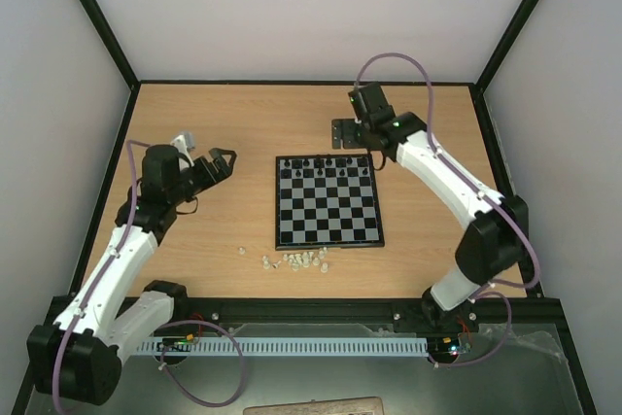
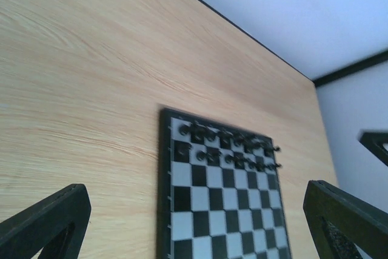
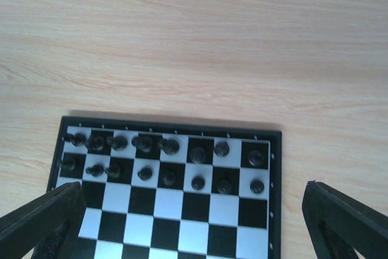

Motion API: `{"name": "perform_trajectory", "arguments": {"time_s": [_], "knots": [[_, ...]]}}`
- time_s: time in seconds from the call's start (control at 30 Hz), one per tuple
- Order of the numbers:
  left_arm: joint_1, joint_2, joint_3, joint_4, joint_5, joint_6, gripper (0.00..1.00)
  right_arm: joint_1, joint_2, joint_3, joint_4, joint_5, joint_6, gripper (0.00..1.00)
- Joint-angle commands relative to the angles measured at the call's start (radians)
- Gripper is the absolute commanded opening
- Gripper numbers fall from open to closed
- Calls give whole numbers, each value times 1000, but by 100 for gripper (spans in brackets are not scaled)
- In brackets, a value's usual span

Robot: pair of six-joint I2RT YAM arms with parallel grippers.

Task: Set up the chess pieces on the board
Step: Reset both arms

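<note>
Both sets of jaws stand spread wide with nothing between them. In the left wrist view the two dark fingers [image 2: 45,222] sit at the lower corners of the frame, and the right wrist view shows its fingers [image 3: 42,222] the same way.

The board [image 1: 330,223] lies flat at the middle of the top view on the wooden table [image 1: 437,269]. It is square, with black and pale grey checks and a black rim. The chess pieces [image 1: 326,164], tiny and black, fill two rows along its upper edge. Some sit off the centre of their squares. A loose cluster of whitish pieces [image 1: 296,261] lies on the table just below the board's lower left corner.

The left gripper [image 1: 216,164] hangs at the left of the frame, apart from the board and pointing toward it. Its arm rises from the lower left corner. The right gripper [image 1: 348,133] hovers just above the board's upper right corner, with its arm bent at an elbow on the right side.
</note>
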Motion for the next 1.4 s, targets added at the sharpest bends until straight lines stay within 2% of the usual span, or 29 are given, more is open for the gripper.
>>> {"name": "perform_trajectory", "arguments": {"time_s": [0.0,0.1,0.3,0.47,0.57,0.6,0.67,0.73,0.8,0.87,0.9,1.0,1.07,1.17,1.3,1.37], "knots": [[-1,-53,10,-76,-241,22,99,-3,-114,-173,93,5,27,98],[-1,-60,-14,-73,-358,5,99,-3,-208,-300,169,94,50,99],[-38,12,-88,87,-560,-34,99,-9,-441,-706,525,298,45,99],[-104,180,-42,70,-886,-33,99,-82,-528,-883,721,415,38,99],[-184,76,-153,260,-974,40,99,-164,-537,-973,835,446,69,99],[-223,32,-201,350,-988,116,99,-195,-545,-1001,863,452,81,99],[-347,-71,-302,628,-1036,287,99,-219,-609,-1108,996,469,75,99],[-425,-106,-353,741,-1064,366,99,-231,-658,-1217,1152,442,40,99],[-369,-32,-299,653,-1077,319,99,-242,-642,-1248,1212,452,30,99],[-283,116,-153,425,-1068,218,100,-244,-589,-1234,1230,491,-1,99],[-270,171,-105,376,-1077,199,99,-244,-567,-1239,1259,514,-22,99],[-260,178,-161,493,-1040,238,100,-278,-519,-1305,1412,513,-42,98],[-261,152,-195,534,-1079,232,99,-315,-448,-1319,1485,511,-41,99],[-265,121,-218,581,-1127,274,99,-359,-346,-1302,1552,490,-19,99],[-263,102,-274,657,-1210,297,100,-388,-258,-1287,1656,421,-82,99],[-250,113,-294,704,-1198,317,99,-401,-217,-1243,1629,388,-86,99]]}}
